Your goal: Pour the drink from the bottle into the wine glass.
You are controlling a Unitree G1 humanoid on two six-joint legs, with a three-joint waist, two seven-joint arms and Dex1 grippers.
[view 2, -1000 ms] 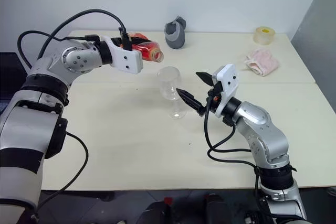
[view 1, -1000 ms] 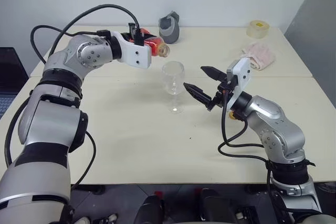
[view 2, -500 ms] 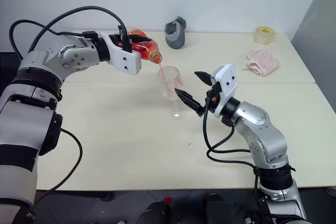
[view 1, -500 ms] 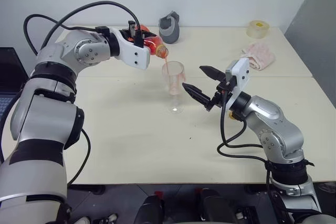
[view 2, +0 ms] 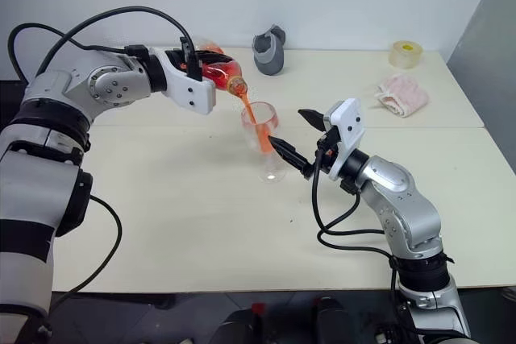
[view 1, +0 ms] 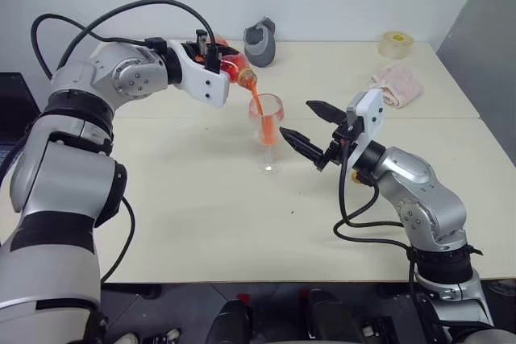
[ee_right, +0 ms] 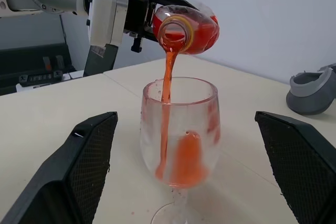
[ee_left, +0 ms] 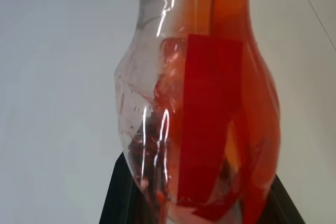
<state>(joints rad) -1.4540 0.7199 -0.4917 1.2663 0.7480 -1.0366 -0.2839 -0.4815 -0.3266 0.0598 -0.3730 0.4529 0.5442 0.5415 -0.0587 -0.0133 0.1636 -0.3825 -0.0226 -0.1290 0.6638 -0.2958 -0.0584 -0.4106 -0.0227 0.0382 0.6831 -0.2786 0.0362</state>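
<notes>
The bottle [view 1: 239, 72] is tipped mouth-down above the wine glass [view 1: 267, 128], with my left gripper [view 1: 219, 62] shut on its body. A thin stream of the red drink [ee_right: 168, 80] falls from its mouth into the bowl, where a little pool sits at the bottom. The glass stands upright on the table [view 1: 201, 215]. In the left wrist view the bottle [ee_left: 205, 103] still holds red liquid. My right gripper [view 1: 297, 118] stands open just right of the glass, with its fingers [ee_right: 84, 166] on either side of the bowl and apart from it.
A grey cup-like object [view 1: 260, 42] sits at the back of the table. A roll of tape [view 1: 395, 43] and a pink cloth [view 1: 397, 84] lie at the back right. A dark laptop [view 1: 12, 114] is off the left edge.
The bottle has tipped further over the glass. A red stream has started and the drink now gathers in the bowl. The right arm has not moved.
</notes>
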